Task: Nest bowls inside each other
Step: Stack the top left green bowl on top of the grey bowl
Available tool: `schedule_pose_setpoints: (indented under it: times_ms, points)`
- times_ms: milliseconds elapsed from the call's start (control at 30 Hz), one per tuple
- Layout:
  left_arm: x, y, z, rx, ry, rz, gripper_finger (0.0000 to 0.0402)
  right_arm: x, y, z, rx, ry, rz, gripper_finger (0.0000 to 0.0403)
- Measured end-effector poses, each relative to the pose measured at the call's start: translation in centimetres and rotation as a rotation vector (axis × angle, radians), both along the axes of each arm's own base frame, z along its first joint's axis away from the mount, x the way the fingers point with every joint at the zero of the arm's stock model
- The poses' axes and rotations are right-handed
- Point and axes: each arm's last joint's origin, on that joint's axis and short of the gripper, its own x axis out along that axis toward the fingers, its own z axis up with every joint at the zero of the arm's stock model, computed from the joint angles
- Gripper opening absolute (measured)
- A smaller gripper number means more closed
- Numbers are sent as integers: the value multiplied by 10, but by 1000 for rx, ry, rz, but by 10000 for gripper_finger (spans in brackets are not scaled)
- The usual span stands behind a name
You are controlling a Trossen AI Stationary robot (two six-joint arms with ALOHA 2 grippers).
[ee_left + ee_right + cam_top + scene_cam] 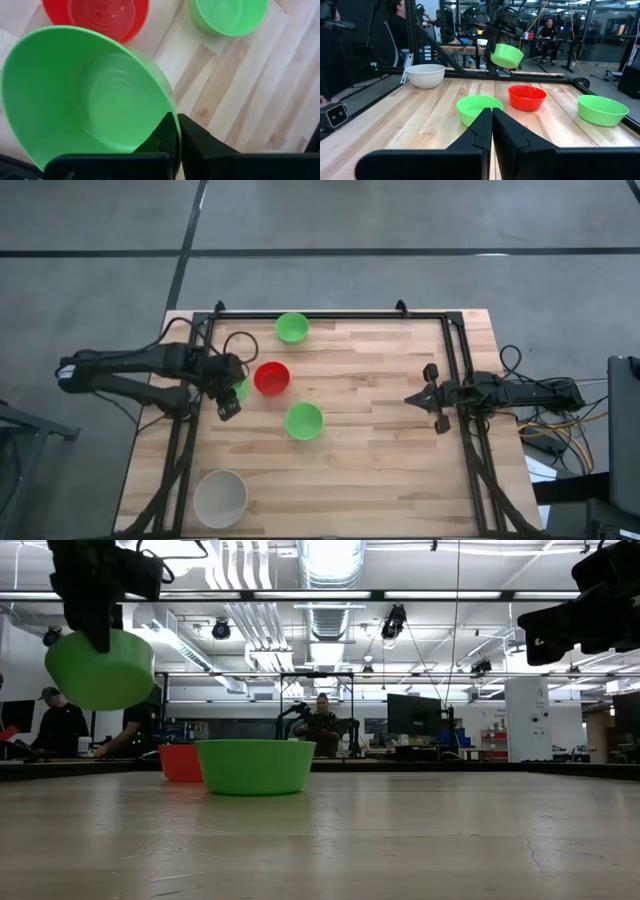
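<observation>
Nested so far: none; red bowl [271, 378], two green bowls [292, 327] [303, 421] and cream bowl [220, 498] are seen apart on the table [390, 460].
Left gripper [176, 131]: clamped on the lifted green bowl [90, 95] rim, beside the red.
Right gripper [491, 117]: closed, empty, parked at the table's right edge.
Left to do: all nesting.

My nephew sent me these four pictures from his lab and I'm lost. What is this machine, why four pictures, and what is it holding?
It is a robot with two dark arms at a wooden table, photographed from above, from table height, and from each wrist. The left gripper is shut on the rim of a lifted green bowl. The right gripper waits shut at the table's right side. On the table sit a red bowl, two more green bowls and a whitish bowl.
</observation>
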Motion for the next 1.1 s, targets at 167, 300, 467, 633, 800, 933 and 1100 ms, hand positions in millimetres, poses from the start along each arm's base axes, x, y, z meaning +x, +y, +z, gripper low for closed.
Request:
schedule_pose_setpoints:
  times_ms: [167, 300, 467, 633, 800, 933, 1100]
  points:
    - [0, -10, 0, -19, 4, -22, 5, 0, 0, 0, 0, 0, 0, 9]
    - [0, -16, 0, -19, -1, -31, 6, 0, 0, 0, 0, 0, 0, 9]
    - [5, -27, 3, -27, -63, -91, 5, 0, 0, 0, 0, 0, -1, 9]
    - [7, -40, 6, -41, -117, -164, 5, 0, 0, 0, 0, 0, 0, 9]
    - [4, -51, 6, -53, -115, -204, 5, 0, 0, 0, 0, 0, 0, 9]
    - [1, -62, 6, -65, -110, -274, 5, 0, 0, 0, 0, -1, 0, 9]
    - [-7, -77, 5, -86, -97, -386, 5, 0, 0, 0, 0, 0, 0, 9]
